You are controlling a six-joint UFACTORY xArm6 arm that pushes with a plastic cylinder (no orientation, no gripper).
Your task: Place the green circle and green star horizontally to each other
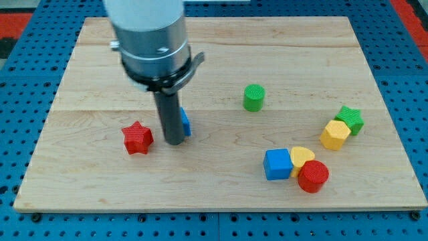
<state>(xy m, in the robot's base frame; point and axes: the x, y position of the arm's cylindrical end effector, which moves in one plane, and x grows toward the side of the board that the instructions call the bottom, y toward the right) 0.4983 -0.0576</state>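
The green circle (254,98) stands on the wooden board right of centre. The green star (350,119) lies further toward the view's right and a little lower, touching a yellow hexagon (334,134) at its lower left. My tip (173,141) rests on the board left of centre, far to the left of both green blocks. It stands between a red star (138,138) on its left and a blue block (184,122) that it partly hides on its right.
A blue cube (277,164), a yellow heart (302,158) and a red circle (313,177) are bunched together at the lower right. The wooden board (221,53) lies on a blue pegboard surface.
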